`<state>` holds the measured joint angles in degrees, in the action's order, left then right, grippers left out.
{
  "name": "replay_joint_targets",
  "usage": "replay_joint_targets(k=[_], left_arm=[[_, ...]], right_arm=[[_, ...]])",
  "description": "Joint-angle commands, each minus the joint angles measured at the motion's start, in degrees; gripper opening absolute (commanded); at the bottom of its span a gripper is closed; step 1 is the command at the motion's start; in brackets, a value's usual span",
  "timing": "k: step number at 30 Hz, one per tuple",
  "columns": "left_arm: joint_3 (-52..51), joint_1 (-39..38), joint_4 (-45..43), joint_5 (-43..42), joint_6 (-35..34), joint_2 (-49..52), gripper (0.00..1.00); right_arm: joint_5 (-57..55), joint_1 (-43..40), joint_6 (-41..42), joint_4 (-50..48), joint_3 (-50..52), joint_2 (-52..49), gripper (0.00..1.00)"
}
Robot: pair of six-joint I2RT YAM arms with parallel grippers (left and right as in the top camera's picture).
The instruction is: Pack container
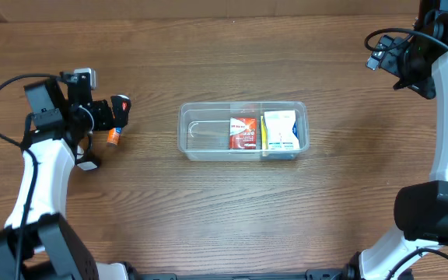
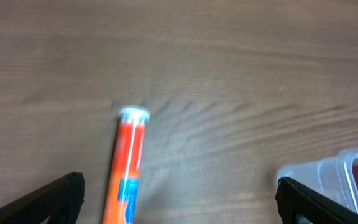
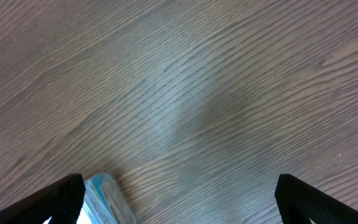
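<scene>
Since the container (image 1: pixel 208 148) sits mid-desk (image 1: pixel 232 210), both arms can reach it. It holds two small boxes side by side at its right end, one red box (image 1: pixel 243 132) and one white box (image 1: pixel 280 130), which I'd guess is to save room. One orange tube (image 2: pixel 128 168) lies well left, below the left end effector's (image 2: pixel 179 186) spread jaws, likely lined up for grabbing. The right end effector (image 3: pixel 180 186) is released too, holding nothing.

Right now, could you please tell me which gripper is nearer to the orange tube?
Left. The left gripper hovers right over the tube, which lies below its open fingers. The right gripper is far off past the container, near the table's far right corner.
</scene>
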<state>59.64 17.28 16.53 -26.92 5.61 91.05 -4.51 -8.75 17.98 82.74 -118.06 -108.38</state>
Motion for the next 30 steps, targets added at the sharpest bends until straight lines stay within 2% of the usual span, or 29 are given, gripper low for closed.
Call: replay_joint_targets(k=[1,5,13,17,20,25,26,28,30], left_arm=[[1.36,-0.04,-5.44,-3.93,2.75,2.38,1.0],[1.36,-0.04,-11.04,-1.64,2.54,6.01,1.0],[1.36,-2.25,-10.16,1.18,6.14,14.12,0.99],[1.36,-5.92,-7.69,9.9,9.9,16.13,0.98],[1.36,-7.21,-7.56,15.3,9.46,16.59,0.89],[1.36,-7.15,-7.26,19.02,6.88,16.59,0.87],[1.33,-7.15,-7.06,19.06,6.27,16.59,0.86],[1.33,-7.26,-6.23,18.99,5.88,16.59,0.72],[1.33,-7.72,-4.83,18.99,5.92,16.59,0.51]], right_arm=[[-0.37,0.0,0.0,-0.09,-1.27,1.49,1.0],[-0.37,0.0,0.0,-0.09,-1.27,1.49,1.0],[-0.37,0.0,0.0,-0.09,-1.27,1.49,1.0],[-0.37,0.0,0.0,-0.09,-1.27,1.49,1.0],[-0.37,0.0,0.0,-0.09,-1.27,1.49,1.0],[-0.37,0.0,0.0,-0.09,-1.27,1.49,1.0],[-0.39,0.0,0.0,-0.07,-1.27,1.49,1.0],[-0.37,0.0,0.0,-0.07,-1.27,1.49,1.0],[-0.37,0.0,0.0,-0.09,-1.27,1.49,1.0]])
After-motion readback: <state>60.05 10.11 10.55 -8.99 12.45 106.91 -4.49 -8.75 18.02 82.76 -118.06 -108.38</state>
